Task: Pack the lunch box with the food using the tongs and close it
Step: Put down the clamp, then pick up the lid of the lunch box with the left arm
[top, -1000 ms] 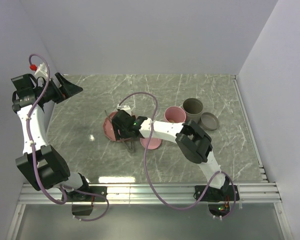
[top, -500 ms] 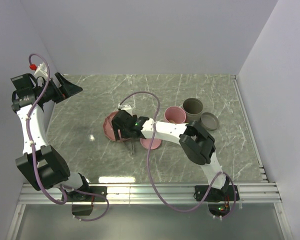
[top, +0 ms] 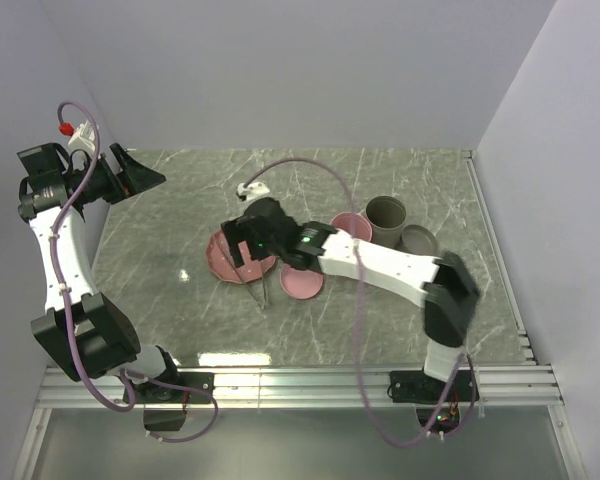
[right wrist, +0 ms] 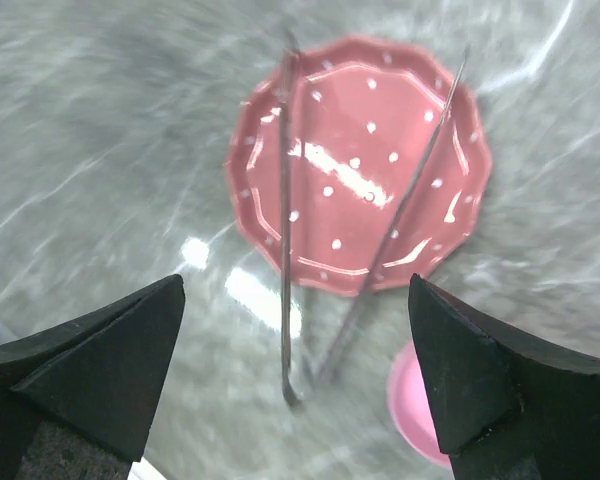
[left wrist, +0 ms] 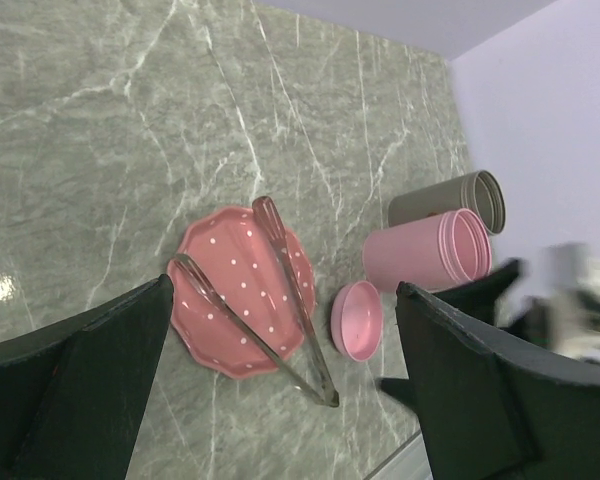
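Observation:
The silver tongs lie spread across a pink dotted plate, with their joined end on the table off the plate's near rim. My right gripper hovers open above the tongs, touching nothing. In the top view it sits over the plate. My left gripper is open and empty, raised at the far left. The lunch box is a pink round tub, and its pink lid lies beside the plate. The food is out of view.
A grey round tub and a grey lid stand right of the pink tub. The right arm's forearm stretches between the pink lid and the tubs. A metal rail borders the near table edge.
My right gripper's jaws have opened wider and the wrist has lifted off the tongs. Its elbow has swung out to the right. The left arm has stayed put.

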Robot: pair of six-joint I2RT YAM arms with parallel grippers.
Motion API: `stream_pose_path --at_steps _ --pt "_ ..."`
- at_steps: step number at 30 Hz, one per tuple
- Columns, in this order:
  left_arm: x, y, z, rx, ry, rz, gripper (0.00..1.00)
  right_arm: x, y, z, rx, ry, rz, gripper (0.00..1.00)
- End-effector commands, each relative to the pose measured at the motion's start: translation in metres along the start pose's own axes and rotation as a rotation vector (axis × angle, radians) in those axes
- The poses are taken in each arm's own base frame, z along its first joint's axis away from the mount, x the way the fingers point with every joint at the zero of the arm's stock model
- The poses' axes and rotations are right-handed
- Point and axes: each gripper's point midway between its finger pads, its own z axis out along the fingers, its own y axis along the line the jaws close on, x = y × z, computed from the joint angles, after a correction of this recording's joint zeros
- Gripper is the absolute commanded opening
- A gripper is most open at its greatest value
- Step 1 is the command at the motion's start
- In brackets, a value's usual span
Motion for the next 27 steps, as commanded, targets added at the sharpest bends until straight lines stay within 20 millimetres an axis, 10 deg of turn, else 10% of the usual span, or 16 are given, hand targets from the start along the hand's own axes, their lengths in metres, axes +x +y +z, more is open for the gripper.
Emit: stream_pose_path --at_steps 1,6,16,27 --pt "-0.014 -0.025 -0.013 0.044 -0.029 0.104 0.99 -0.045 0.008 -0.067 -0.136 -0.179 -0.174 1.00" --pt "-0.010 -0.031 -0.017 0.054 -0.029 0.152 1.00 -0.003 0.002 -0.105 -0.344 -0.108 -0.401 1.00" --pt "0.002 -0.027 -0.019 0.037 -0.019 0.206 0.99 0.085 -0.020 -0.103 -0.459 0.138 -0.607 1.00" --pt "0.013 -0.049 -0.023 0.161 -0.051 0.320 0.99 0.106 -0.021 -0.078 -0.473 0.236 -0.603 0.99"
